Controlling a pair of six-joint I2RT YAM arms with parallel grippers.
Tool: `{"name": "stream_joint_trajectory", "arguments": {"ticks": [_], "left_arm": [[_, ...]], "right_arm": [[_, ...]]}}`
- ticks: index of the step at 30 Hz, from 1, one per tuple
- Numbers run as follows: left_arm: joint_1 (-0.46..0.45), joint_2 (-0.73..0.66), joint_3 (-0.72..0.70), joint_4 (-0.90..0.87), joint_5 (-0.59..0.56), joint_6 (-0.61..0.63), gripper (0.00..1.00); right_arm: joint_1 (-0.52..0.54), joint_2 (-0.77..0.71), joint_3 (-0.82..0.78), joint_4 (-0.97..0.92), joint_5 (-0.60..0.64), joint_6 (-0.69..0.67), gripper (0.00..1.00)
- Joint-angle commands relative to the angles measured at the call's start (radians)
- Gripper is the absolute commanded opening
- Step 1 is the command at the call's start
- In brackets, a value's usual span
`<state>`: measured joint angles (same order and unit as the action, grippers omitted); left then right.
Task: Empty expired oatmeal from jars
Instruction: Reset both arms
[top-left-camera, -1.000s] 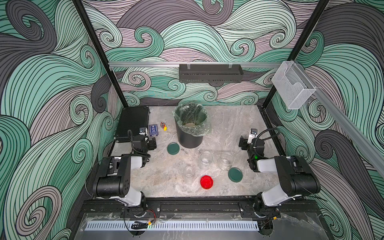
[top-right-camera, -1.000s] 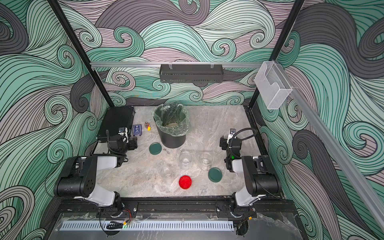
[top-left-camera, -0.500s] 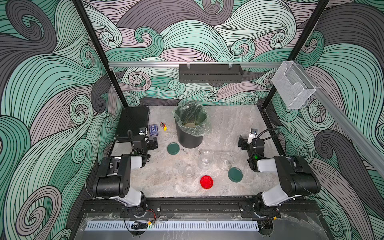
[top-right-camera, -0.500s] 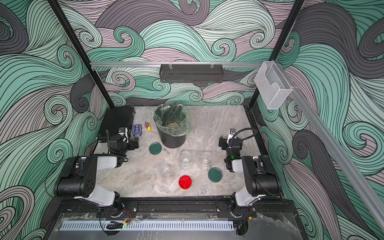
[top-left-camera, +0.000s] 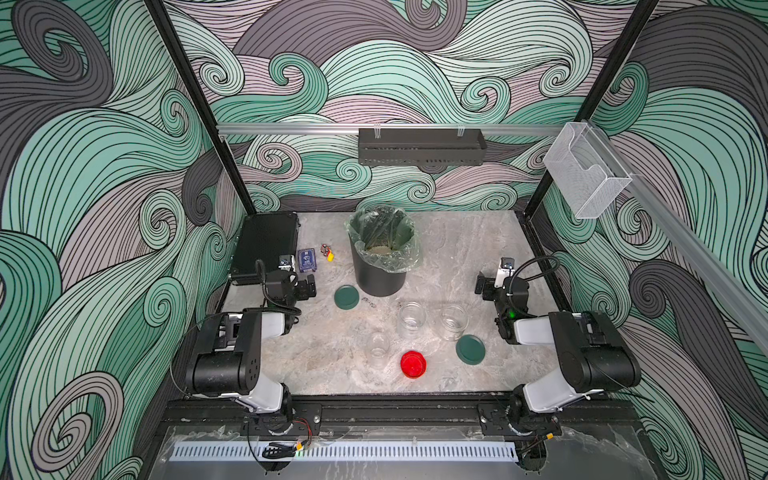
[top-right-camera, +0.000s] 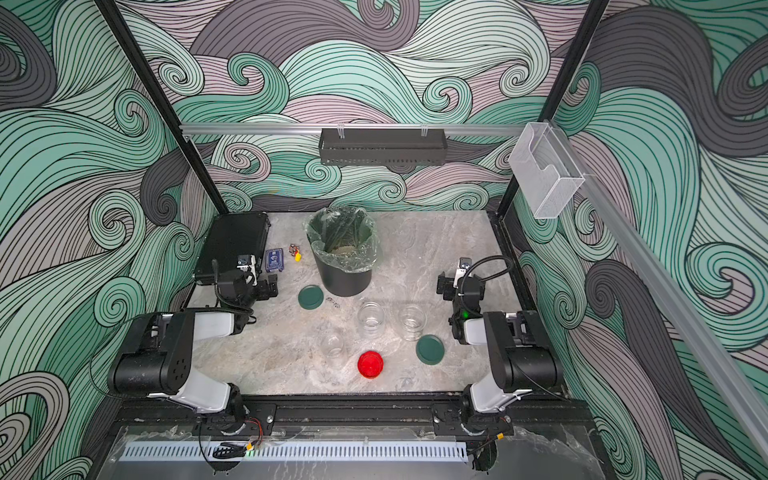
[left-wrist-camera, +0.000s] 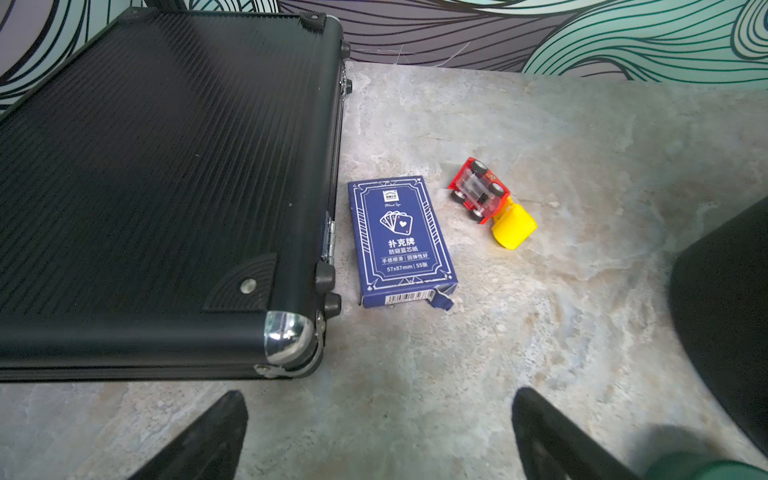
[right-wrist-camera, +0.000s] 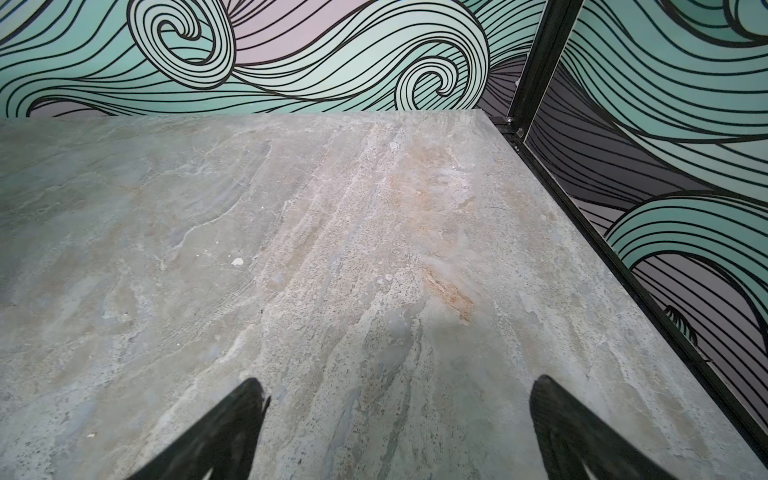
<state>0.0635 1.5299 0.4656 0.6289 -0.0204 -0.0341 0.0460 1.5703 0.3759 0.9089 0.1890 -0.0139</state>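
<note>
You find the three jars (top-left-camera: 412, 318) upright and without lids, near the bin (top-left-camera: 380, 282), on its side toward the robot. Through the glass they look empty. A pale heap of oatmeal (top-left-camera: 379, 249) lies at the bottom of the bin, inside the liner. One green lid (top-left-camera: 346, 296) lies just beside the bin; the other green lid (top-left-camera: 470, 349) and the red lid (top-left-camera: 413, 364) lie in front of the jars. The left gripper (left-wrist-camera: 378, 399) and the right gripper (right-wrist-camera: 399, 382) are spread wide and carry nothing, one on each side of the bin. I judge the emptying finished; perhaps only closing the jars remains.
</note>
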Motion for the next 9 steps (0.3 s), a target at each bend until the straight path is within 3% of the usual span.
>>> {"name": "stream_joint_trajectory", "arguments": {"ticks": [1, 9], "left_arm": [[0.004, -0.001, 0.018, 0.022, -0.001, 0.0, 0.99], [0.004, -0.001, 0.019, 0.022, 0.0, 0.001, 0.99]], "right_arm": [[-0.006, -0.003, 0.024, -0.006, -0.017, 0.013, 0.99], [-0.003, -0.008, 0.007, 0.024, -0.02, 0.007, 0.99]]}}
